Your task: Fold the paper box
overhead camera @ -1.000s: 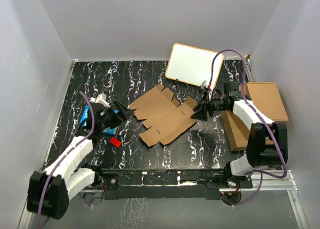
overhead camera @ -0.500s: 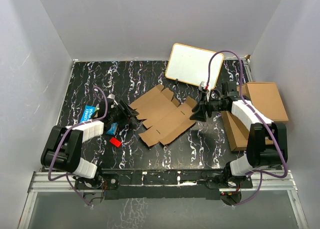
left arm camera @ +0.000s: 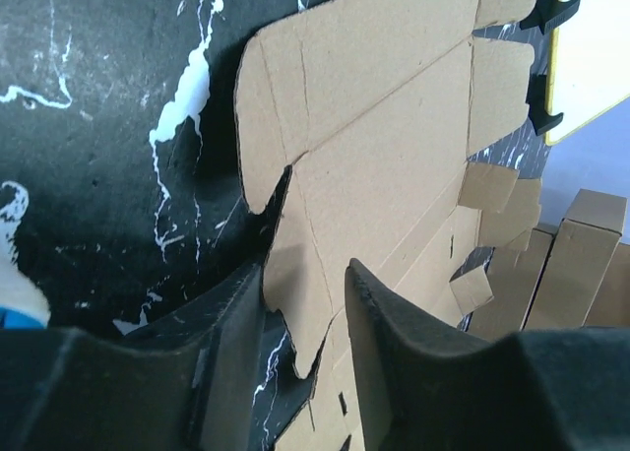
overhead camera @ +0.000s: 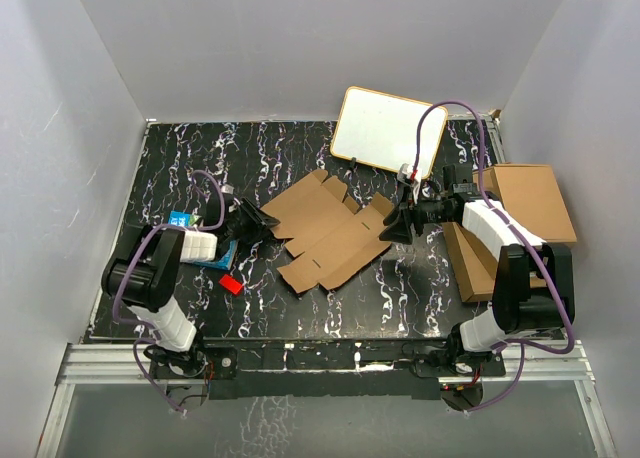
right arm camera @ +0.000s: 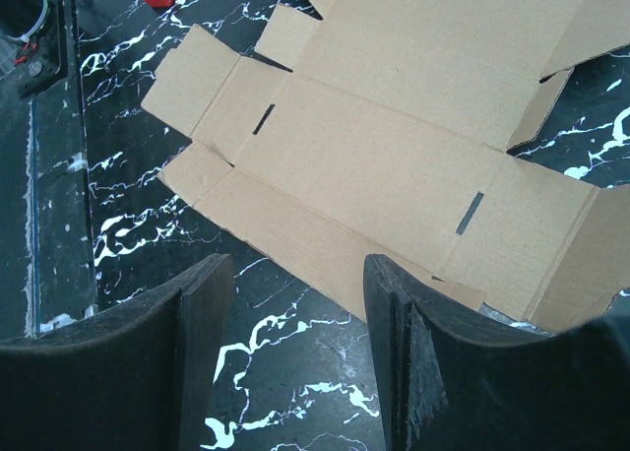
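The paper box lies as a flat brown die-cut sheet in the middle of the black marbled table. My left gripper is low at the sheet's left edge. In the left wrist view the sheet stretches away, and a notched flap edge sits between the narrowed jaws of the left gripper, with gaps still showing. My right gripper hovers open at the sheet's right edge. In the right wrist view the right gripper has bare table between its fingers, one finger just over the edge of the cardboard.
A white board leans at the back. A stack of larger brown cardboard boxes sits at the right edge. A blue book lies under the left arm, and a small red block rests near the front left.
The left arm has swung round and its gripper has moved right to the sheet's left edge, its jaws narrowing around the flap. The right arm has hardly moved.
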Robot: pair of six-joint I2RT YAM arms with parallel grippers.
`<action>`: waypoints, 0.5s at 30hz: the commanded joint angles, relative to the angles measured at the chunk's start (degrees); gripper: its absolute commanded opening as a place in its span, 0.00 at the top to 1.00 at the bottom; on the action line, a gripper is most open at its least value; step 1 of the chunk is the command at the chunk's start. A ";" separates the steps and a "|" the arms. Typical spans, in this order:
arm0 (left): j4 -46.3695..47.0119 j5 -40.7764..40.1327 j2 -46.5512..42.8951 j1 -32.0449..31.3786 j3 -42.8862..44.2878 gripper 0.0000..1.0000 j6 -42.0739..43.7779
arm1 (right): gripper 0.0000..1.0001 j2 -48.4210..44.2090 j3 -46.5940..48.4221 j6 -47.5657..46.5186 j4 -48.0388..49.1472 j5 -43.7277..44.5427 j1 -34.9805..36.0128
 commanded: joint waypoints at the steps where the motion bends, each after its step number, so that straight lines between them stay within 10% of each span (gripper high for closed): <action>1: 1.96 -0.29 2.57 -0.25 1.34 0.66 -0.36 | 0.40 0.03 -0.63 -1.40 2.65 -2.54 0.04; 8: 9.46 0.46 3.57 -0.20 -0.80 0.99 5.50 | 0.40 0.65 -0.46 -1.25 2.57 -2.86 0.04; 15: 10.84 -0.30 -6.24 -0.19 -2.73 1.00 25.50 | 0.40 0.63 0.44 -1.49 2.02 -2.84 0.04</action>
